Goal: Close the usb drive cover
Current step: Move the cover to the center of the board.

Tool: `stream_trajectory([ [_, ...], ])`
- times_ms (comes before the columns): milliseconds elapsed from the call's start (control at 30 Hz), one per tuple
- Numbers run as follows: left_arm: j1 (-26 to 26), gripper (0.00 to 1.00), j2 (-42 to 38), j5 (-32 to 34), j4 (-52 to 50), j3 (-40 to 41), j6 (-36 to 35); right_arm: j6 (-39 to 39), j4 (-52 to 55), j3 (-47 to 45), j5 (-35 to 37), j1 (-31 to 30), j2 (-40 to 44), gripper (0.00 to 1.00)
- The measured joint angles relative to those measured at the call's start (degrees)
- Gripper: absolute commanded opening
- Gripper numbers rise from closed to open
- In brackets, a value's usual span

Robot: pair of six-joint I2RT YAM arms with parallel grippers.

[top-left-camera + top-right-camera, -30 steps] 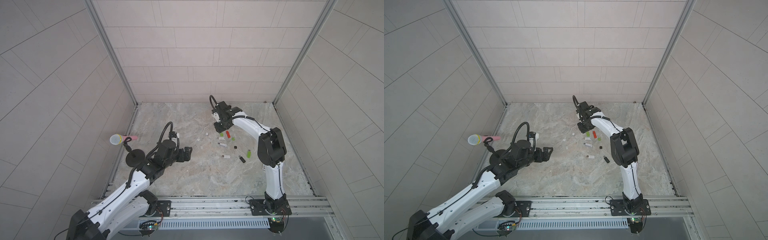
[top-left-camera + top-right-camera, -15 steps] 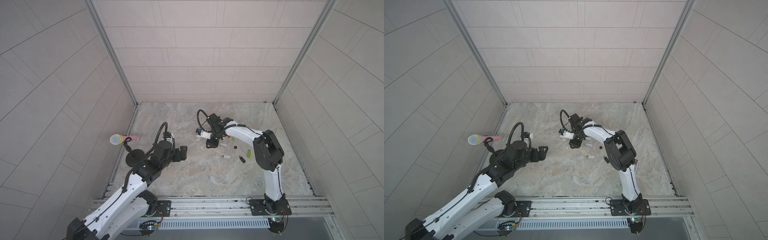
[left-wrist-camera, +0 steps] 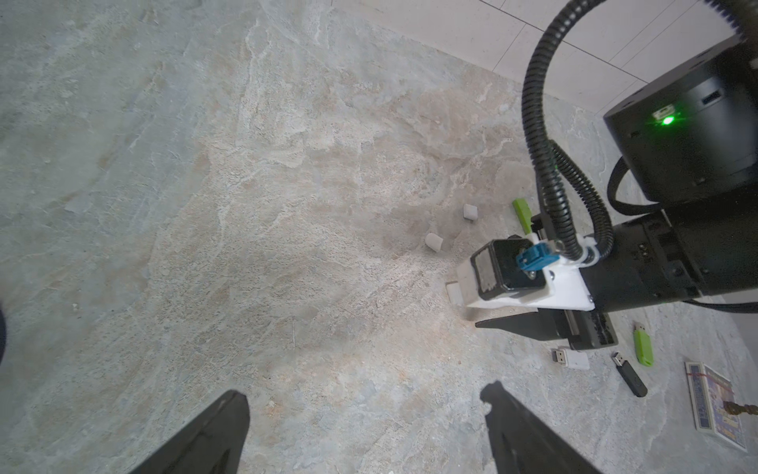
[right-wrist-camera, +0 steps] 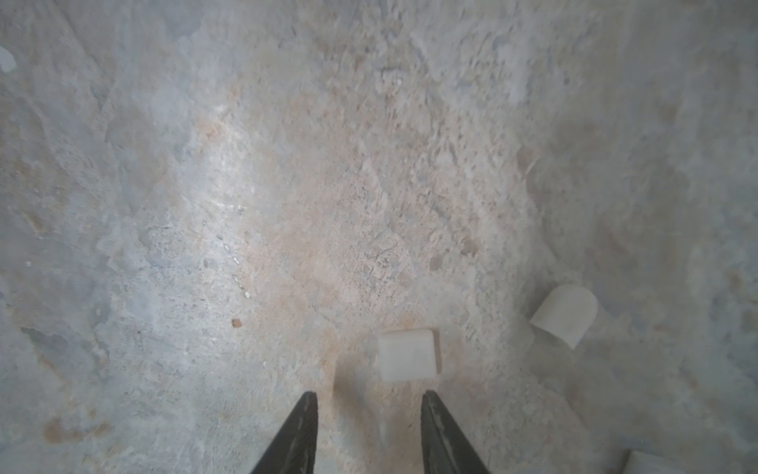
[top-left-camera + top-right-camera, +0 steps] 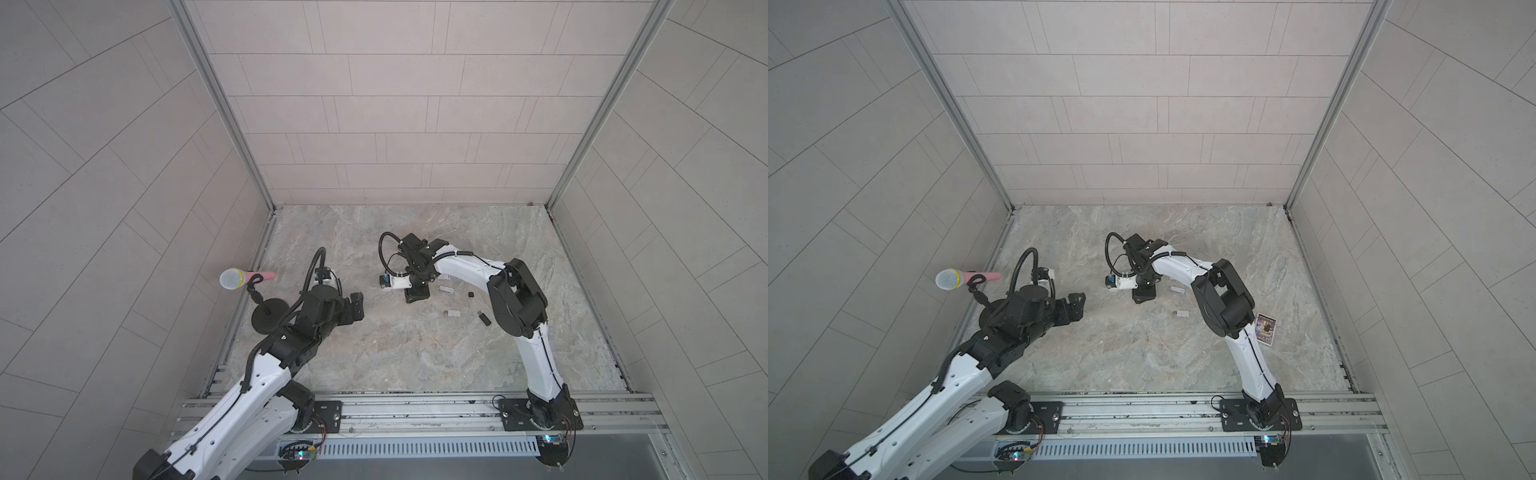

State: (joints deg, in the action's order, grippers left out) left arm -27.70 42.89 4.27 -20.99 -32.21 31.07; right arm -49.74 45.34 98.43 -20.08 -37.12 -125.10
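The right gripper (image 4: 369,404) has its jaws partly spread and empty, with a white cap (image 4: 407,353) lying just ahead of its tips. The left gripper (image 3: 365,404) is spread wide.

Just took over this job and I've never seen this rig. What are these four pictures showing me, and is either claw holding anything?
A left arm and a right arm, white robots, stand at the near edge of a stone table. Two pictures look down from overhead; the other two come from a camera on each arm's wrist, looking past its black fingers. The left gripper is wide open and empty. The right gripper sits low over the table, jaws apart, empty; a white cap lies ahead of its tips and a second cap off to one side. Past that arm, the left wrist view shows a white drive, a black drive and a green drive, plugs bare, plus a card box. A microphone stands by the left arm.
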Motion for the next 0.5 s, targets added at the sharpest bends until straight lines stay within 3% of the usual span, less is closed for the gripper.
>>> stream_trajectory([
  [500,0.72,0.97,-0.31,-0.22,0.04,0.74,0.37,-2.23,6.25,10.19,2.67,-0.5,-7.04,0.38],
])
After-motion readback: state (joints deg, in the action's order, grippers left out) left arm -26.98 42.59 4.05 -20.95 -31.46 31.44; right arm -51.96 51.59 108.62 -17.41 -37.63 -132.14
